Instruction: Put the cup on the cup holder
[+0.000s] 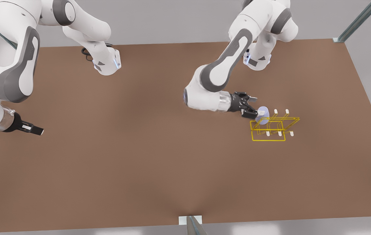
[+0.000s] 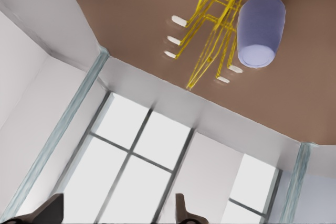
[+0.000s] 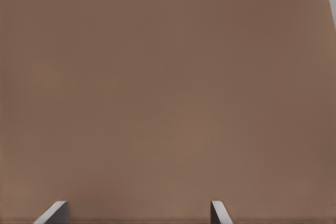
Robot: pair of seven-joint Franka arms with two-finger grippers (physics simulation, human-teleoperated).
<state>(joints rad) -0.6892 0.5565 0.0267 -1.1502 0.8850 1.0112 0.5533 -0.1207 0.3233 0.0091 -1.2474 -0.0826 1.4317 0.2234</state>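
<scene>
At the front view's right, the left hand [image 1: 254, 106] reached out level over the tabletop [image 1: 140, 147], up against the end of the cup holder [image 1: 275, 127] nearest it. The cup [image 1: 262, 119] sat at that same end of the wire frame, lying tilted with its closed base toward the left wrist camera. From the front it looked touching or just beside one finger; I could not tell which. The left wrist view showed the fingertips [image 2: 181, 211] spread wide with nothing between them and the cup clear ahead of them.

Judgement: placing step about finished. The cup seemed to rest on the rack, probably over a peg, though the peg itself was hidden. The next move calls for a straight retreat along the hand's own axis, fingers kept wide, so that neither the cup nor the light wire gets nudged.

Near the front view's left edge, the right hand [image 1: 37, 130] waited low over bare tabletop, well apart from the rack, its fingers parted and empty.

Count: one cup; one cup holder; five white-tipped pegs showing; two arms, two hands.
</scene>
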